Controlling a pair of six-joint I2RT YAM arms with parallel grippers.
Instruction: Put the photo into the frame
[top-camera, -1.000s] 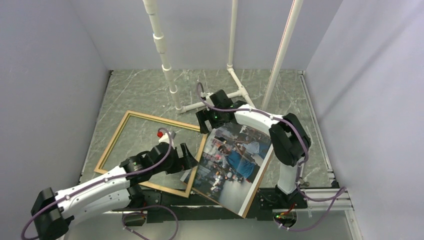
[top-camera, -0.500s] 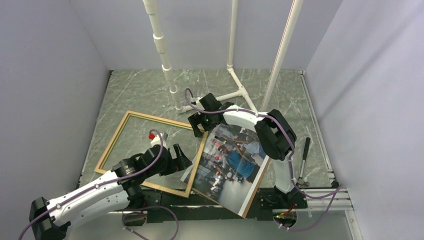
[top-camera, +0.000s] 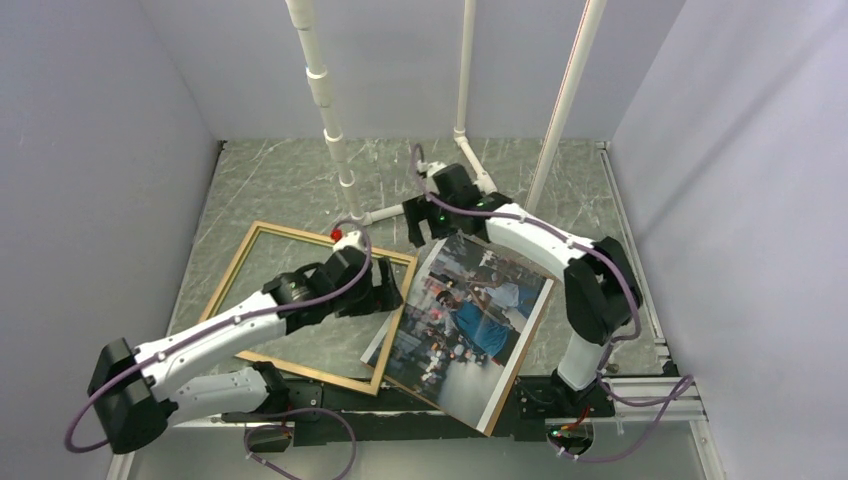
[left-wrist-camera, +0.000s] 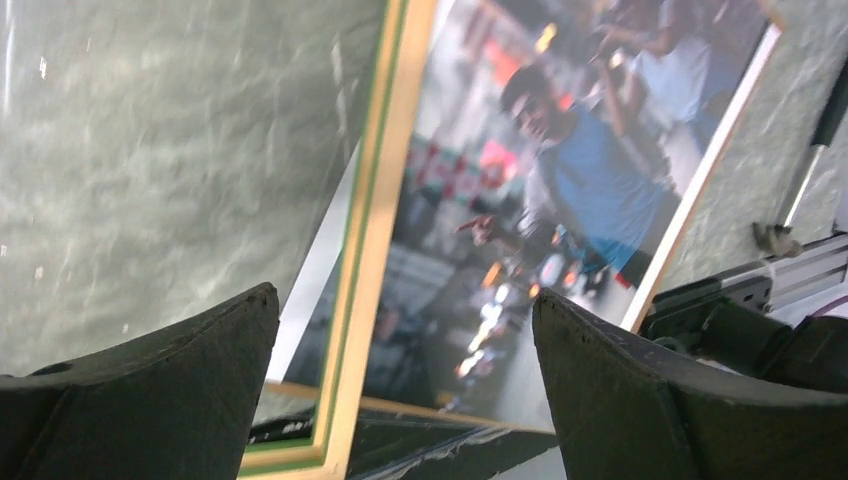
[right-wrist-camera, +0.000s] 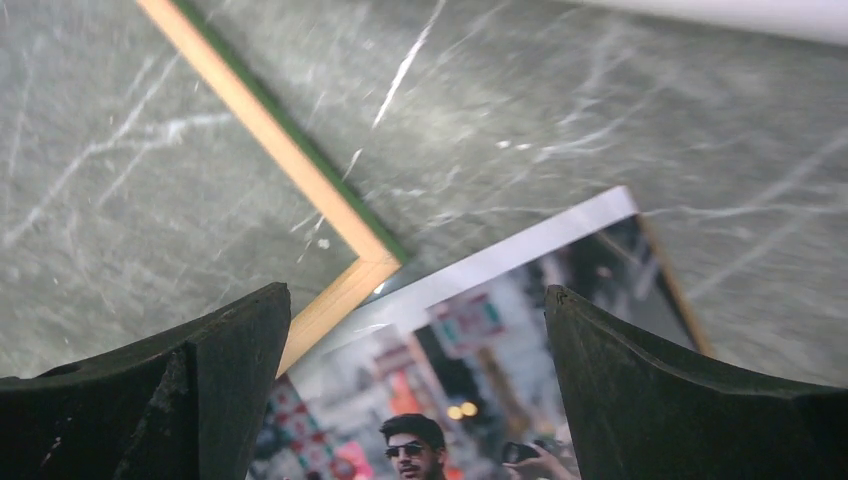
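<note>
The photo (top-camera: 470, 320), a colour street scene with a man in blue, lies face up on a brown backing board (top-camera: 522, 358) right of the frame (top-camera: 290, 234). The frame lies flat, light wood face up with a green edge. My left gripper (top-camera: 385, 295) hovers open over the frame's right rail (left-wrist-camera: 375, 250), with the photo (left-wrist-camera: 560, 180) just beyond and nothing between its fingers. Above the photo's far corner (right-wrist-camera: 500, 300), beside the frame's corner (right-wrist-camera: 370, 265), my right gripper (top-camera: 425, 232) stands open. Both jaws are empty in the wrist views (left-wrist-camera: 402, 293) (right-wrist-camera: 415, 290).
White pipe uprights (top-camera: 335, 150) and their base pipes (top-camera: 470, 190) stand behind the frame and photo. The board's near corner overhangs the table's front rail (top-camera: 640, 385). A dark-handled tool (left-wrist-camera: 800, 190) lies right of the board. The photo's white border passes under the frame's right rail.
My left gripper has moved away from the near edge, up along the frame's right rail. My right gripper swung left, then back and to the right. Both stay open; the photo has not moved.
</note>
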